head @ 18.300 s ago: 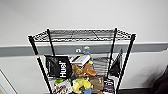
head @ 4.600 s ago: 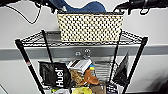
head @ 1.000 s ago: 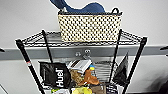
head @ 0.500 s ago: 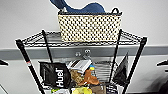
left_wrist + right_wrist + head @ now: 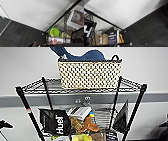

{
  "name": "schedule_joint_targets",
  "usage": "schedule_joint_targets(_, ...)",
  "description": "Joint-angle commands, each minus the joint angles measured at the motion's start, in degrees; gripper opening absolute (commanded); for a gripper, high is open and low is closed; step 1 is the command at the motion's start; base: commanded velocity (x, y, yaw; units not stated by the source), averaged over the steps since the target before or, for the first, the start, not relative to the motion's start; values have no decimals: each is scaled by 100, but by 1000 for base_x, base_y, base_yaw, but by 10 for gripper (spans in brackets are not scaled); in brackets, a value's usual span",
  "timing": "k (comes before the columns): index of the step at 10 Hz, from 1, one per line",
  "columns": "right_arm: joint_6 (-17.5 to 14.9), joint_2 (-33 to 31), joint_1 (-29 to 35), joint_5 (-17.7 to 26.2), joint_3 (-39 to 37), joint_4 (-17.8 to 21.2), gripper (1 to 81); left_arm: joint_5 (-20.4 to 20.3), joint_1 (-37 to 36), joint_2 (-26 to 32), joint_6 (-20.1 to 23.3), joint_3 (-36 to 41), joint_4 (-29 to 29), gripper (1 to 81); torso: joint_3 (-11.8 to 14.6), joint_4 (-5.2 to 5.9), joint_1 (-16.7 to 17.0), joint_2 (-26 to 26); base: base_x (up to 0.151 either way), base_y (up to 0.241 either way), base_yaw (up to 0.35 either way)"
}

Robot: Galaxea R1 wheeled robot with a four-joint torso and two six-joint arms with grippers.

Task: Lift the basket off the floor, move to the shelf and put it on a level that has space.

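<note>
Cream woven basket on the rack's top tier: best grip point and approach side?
Probably the two short ends of the cream woven basket, one arm per side: small dark handles sit at the rim there. It stands upright on the black wire rack's top tier, sides open; blue cloth blocks a top approach.

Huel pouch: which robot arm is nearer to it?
Left. The left arm is outside the shelf beside the Huel pouch; the right arm lies beyond the opposite post.

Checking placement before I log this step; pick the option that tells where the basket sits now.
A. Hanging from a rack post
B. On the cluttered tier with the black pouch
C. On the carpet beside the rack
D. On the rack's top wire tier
D: the basket rests on the top wire tier of the shelf, above the black pouch.
</note>
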State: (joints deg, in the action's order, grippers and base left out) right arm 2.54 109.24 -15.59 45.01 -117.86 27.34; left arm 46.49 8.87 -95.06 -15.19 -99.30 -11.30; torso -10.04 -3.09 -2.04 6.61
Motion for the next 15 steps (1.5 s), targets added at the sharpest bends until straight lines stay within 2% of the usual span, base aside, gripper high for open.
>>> schedule_joint_targets(1,-315,215,-176,-53,-149,131,811,-809,707,4,209,333,-13,811,0,0,0,0,0,0,0)
schedule_joint_targets(3,-438,417,-721,-282,-184,131,811,-1310,1418,-145,209,359,-13,811,2,0,2,0,0,0,0)
schedule_joint_targets(6,-595,837,-1530,-747,-410,131,811,-2222,2553,-688,201,219,-13,811,2,0,2,0,0,0,0)
schedule_joint_targets(11,-868,1839,-2655,-1239,-1158,140,811,-2891,3889,-1603,218,-255,84,811,2,0,4,0,0,0,0)
schedule_joint_targets(15,-1176,2657,-3700,-1898,-1554,140,811,-3488,4829,-2175,218,-458,373,811,2,0,4,0,0,0,0)
